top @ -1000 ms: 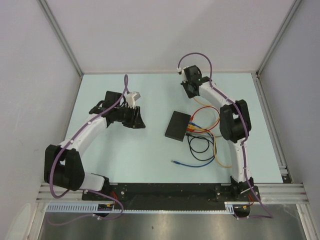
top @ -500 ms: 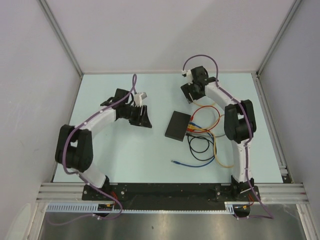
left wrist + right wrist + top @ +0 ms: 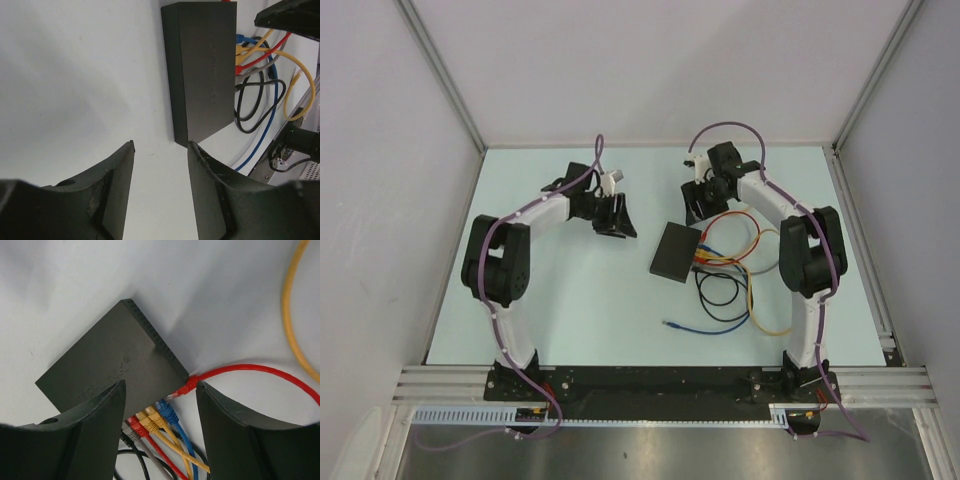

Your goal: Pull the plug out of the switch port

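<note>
Pale tabletop (image 3: 570, 295): left hand (image 3: 618, 222), right hand (image 3: 695, 208) hover spread near switch (image 3: 675, 252).

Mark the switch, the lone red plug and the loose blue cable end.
switch (image 3: 105, 365): right wrist view, top face.
lone red plug (image 3: 189, 386): right wrist view, its boot.
loose blue cable end (image 3: 669, 324): top view, connector.

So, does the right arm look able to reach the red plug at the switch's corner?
Probably yes. The right gripper hangs open near the switch, and the red plug shows between its fingers with nothing over it. The blue plug crowds it on one side.
</note>
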Robot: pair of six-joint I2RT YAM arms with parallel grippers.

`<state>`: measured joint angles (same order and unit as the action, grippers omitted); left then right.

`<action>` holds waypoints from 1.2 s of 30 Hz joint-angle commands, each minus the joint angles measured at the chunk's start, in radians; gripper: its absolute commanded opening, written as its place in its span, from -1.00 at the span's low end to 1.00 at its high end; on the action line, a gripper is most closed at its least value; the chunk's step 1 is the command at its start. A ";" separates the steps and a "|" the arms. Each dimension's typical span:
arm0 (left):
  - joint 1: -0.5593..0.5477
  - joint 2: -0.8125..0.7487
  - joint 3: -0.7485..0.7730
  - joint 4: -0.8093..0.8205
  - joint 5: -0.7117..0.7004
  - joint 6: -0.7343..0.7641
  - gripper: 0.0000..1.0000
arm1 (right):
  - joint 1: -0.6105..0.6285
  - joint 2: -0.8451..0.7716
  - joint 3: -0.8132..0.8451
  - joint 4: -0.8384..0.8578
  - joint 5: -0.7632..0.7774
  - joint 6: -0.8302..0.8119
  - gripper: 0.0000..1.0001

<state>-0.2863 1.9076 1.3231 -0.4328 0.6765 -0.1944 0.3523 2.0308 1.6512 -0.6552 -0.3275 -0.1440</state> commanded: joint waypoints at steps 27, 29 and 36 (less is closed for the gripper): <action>-0.031 -0.079 -0.163 0.080 0.044 -0.036 0.05 | 0.000 0.006 -0.102 0.005 -0.036 0.098 0.22; -0.031 -0.082 -0.159 0.069 0.034 -0.028 0.05 | 0.014 0.028 -0.088 0.019 -0.068 0.090 0.20; -0.031 -0.122 -0.176 0.034 -0.002 0.019 0.05 | 0.122 0.080 -0.013 -0.007 -0.062 0.052 0.20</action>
<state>-0.3130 1.8603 1.1362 -0.3767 0.7002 -0.2234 0.4026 2.0827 1.5764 -0.6670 -0.3573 -0.0715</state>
